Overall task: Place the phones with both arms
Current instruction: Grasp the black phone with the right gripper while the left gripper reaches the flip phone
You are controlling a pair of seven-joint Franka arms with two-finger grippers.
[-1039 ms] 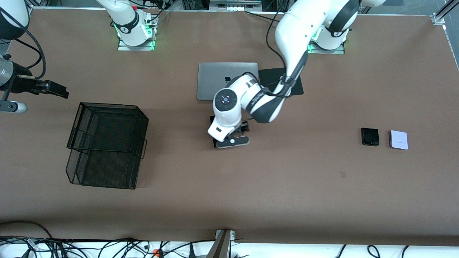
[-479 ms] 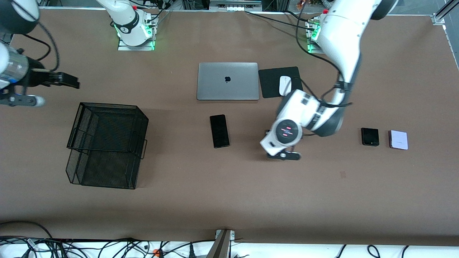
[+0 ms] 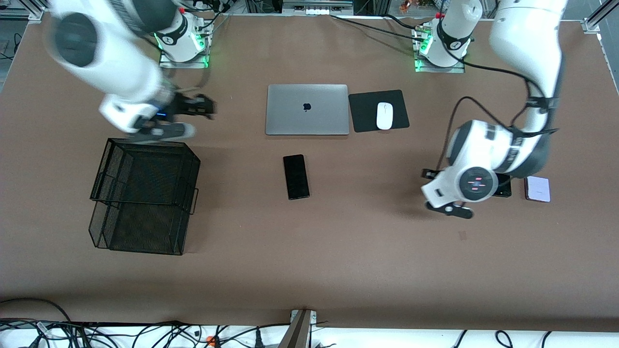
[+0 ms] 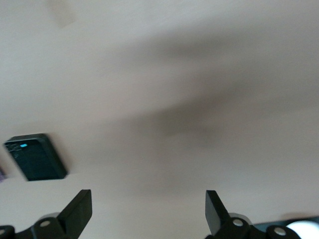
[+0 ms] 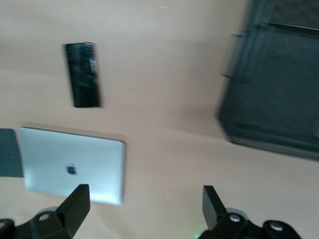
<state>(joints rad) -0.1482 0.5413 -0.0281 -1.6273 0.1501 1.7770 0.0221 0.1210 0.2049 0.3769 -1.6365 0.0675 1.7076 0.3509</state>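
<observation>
Hovering beside the small black phone [image 3: 503, 186], your left gripper [image 4: 148, 211] has its jaws spread — your right gripper [image 5: 144, 206], likewise spread, hangs high over the bare table behind the mesh basket [image 3: 145, 193].

A: The table [image 3: 338, 251] looks matt brown, like felt or board, and the long black phone [image 3: 296, 176] at frame centre is a glossy slab.

B: The laptop [image 3: 307, 109] above it has a smooth, brushed-metal grey lid. The basket [image 3: 145, 195] at left is black wire mesh.

A: The mouse [image 3: 384, 116] is shiny white plastic on a matt black pad [image 3: 363, 113]. Both arms wear glossy white shells.
</observation>
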